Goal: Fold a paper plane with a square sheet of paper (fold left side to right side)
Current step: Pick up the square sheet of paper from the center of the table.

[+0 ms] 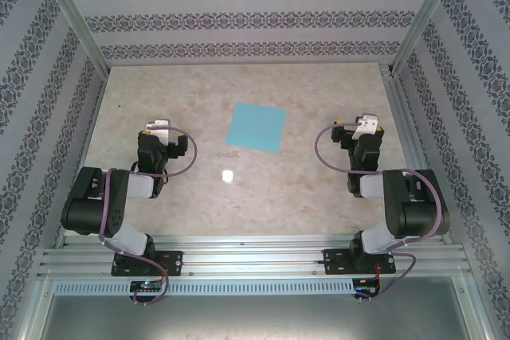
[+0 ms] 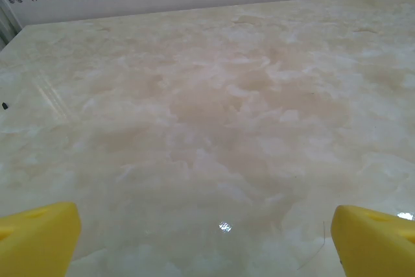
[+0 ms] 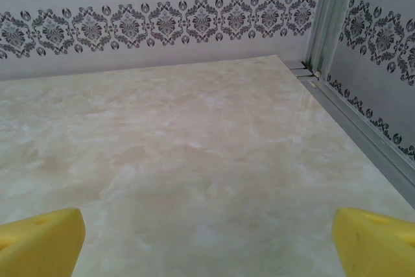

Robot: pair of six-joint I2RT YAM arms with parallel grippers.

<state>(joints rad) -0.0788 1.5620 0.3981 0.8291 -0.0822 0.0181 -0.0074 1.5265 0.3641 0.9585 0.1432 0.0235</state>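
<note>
The square sheet of paper [image 1: 256, 127], plain light blue, lies flat and unfolded on the marble table [image 1: 239, 205], slightly turned, in the middle towards the back. No paper plane is in view. My left gripper [image 1: 157, 127] rests to the sheet's left, about a sheet's width away. My right gripper [image 1: 365, 123] is about as far away on the sheet's right. In the left wrist view the left gripper [image 2: 207, 241] is open, its yellow fingertips [image 2: 39, 238] wide apart over bare table. The right gripper [image 3: 207, 241] is open too, with its fingertips [image 3: 40, 241] spread and nothing between them.
A small white glare spot [image 1: 228, 174] shines on the table in front of the sheet. Patterned walls and aluminium frame posts [image 1: 422, 13] enclose the table. A metal rail [image 3: 363, 134] runs along its right edge. The arms' mounting rail [image 1: 255, 260] spans the near edge.
</note>
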